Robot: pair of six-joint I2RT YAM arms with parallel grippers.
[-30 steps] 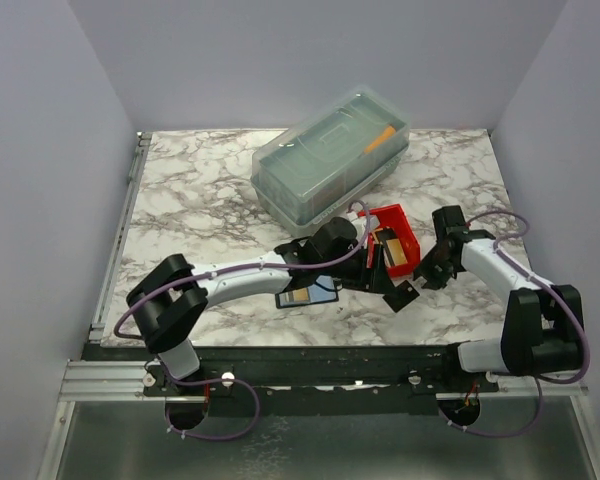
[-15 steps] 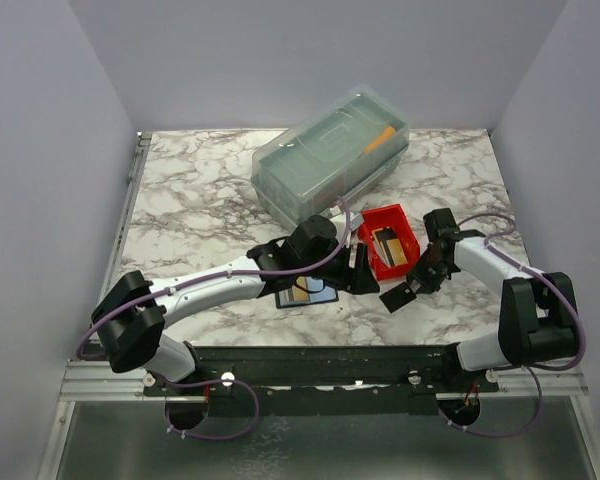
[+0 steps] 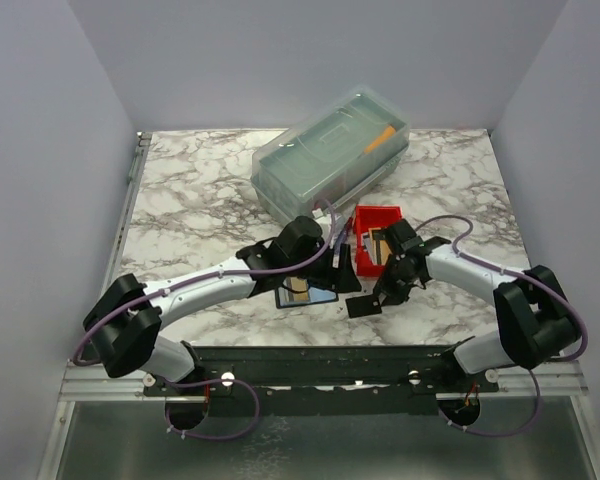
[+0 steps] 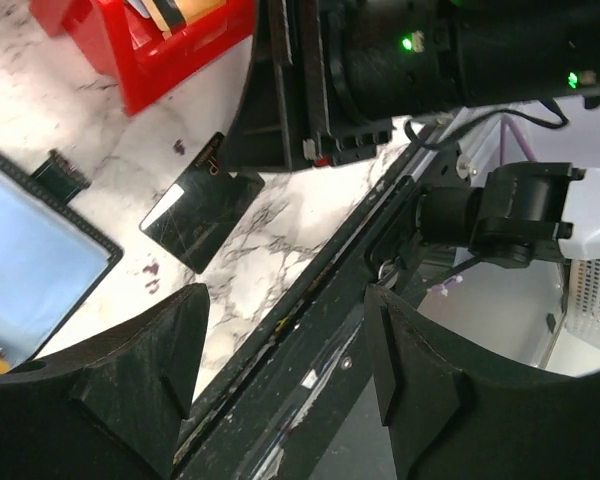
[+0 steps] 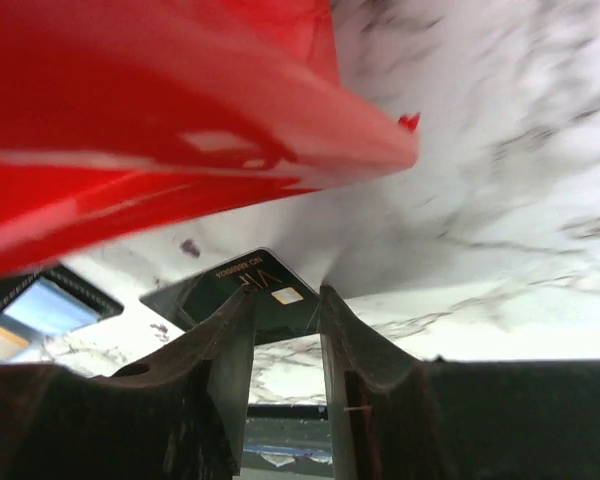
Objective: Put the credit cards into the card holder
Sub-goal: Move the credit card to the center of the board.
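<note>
A black credit card (image 3: 363, 305) with a gold chip (image 5: 287, 295) sits on the marble in front of the red bin, and my right gripper's fingers stand a little apart at its edge. The left wrist view shows the same card (image 4: 198, 207) under the right gripper. The card holder (image 3: 305, 291) (image 4: 30, 262) lies open just left of it, showing blue and tan inside. My left gripper (image 3: 343, 268) (image 4: 280, 335) hovers open and empty between the holder and the card. More cards, one of them tan (image 3: 381, 243), stand in the bin.
The red bin (image 3: 364, 216) (image 4: 145, 60) (image 5: 170, 110) stands right behind the right gripper. A large clear lidded box (image 3: 330, 160) fills the table's back centre. The table's front edge and black rail (image 3: 310, 352) run close below both grippers.
My right gripper has moved the black card left along the front of the bin. The left gripper has drawn back leftward, next to the holder, and opened a little.
</note>
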